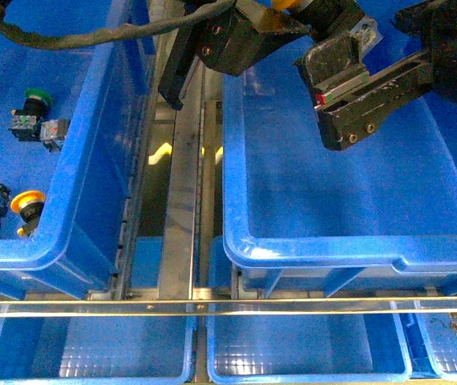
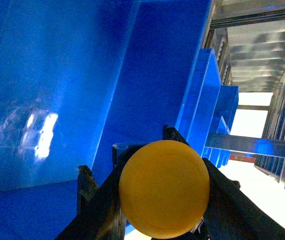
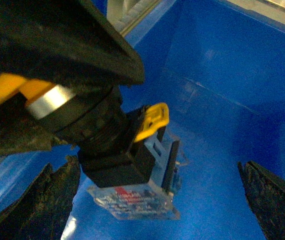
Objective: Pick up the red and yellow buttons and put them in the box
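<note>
Left pincer [image 2: 152,170] grips the yellow button [image 2: 163,187] over the box [image 1: 317,249]; hand it over to the spread, empty right pincer [image 1: 347,84].

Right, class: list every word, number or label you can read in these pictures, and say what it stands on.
No text can be read.
Label on the held yellow button: red and blue print, too blurred.
Switch blocks in the left bin: marks too small.

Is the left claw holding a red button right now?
No, the button cap clamped in the left claw is yellow.
</note>
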Robot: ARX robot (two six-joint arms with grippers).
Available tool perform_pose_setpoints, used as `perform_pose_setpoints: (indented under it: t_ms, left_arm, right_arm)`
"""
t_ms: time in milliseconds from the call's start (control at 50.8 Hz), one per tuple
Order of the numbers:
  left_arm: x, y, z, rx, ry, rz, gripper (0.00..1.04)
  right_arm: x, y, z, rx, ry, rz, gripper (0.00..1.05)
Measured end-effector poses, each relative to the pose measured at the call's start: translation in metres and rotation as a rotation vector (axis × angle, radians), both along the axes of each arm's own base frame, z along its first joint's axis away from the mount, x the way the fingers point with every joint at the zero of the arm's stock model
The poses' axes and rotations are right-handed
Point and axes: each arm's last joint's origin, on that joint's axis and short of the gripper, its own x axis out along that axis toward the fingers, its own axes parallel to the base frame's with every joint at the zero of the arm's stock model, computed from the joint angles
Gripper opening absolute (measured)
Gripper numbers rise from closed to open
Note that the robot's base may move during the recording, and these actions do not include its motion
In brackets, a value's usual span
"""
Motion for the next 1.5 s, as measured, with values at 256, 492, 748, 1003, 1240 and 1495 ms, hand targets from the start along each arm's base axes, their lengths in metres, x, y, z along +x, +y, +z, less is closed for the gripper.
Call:
perform_pose_setpoints:
  t_ms: [256,492,748,1003,1240,1495]
  left_arm:
    - [0.002,0.002,0.0,-0.003,-0.004,0.008,0.33]
    - [0.003,0.002,0.001,-0.007,-0.008,0.008,0.33]
    - [0.004,0.002,0.0,-0.004,-0.008,0.011,0.33]
    - [0.005,0.002,0.0,0.034,-0.044,0.036,0.64]
    - [0.01,0.005,0.009,-0.012,-0.125,0.032,0.98]
    - [0.003,0.021,0.026,-0.037,-0.184,0.076,0.97]
  right_arm:
    - [0.01,0.007,0.009,0.003,-0.031,0.007,0.79]
    - [0.01,0.008,0.009,0.011,-0.027,0.024,0.47]
    - [0.009,0.008,0.008,0.01,-0.025,0.023,0.44]
    - [0.008,0.006,0.006,0.003,-0.025,-0.001,0.44]
    - [0.007,0.006,0.005,0.001,-0.019,0.003,0.43]
    - [0.005,0.005,0.001,-0.005,-0.006,0.005,0.43]
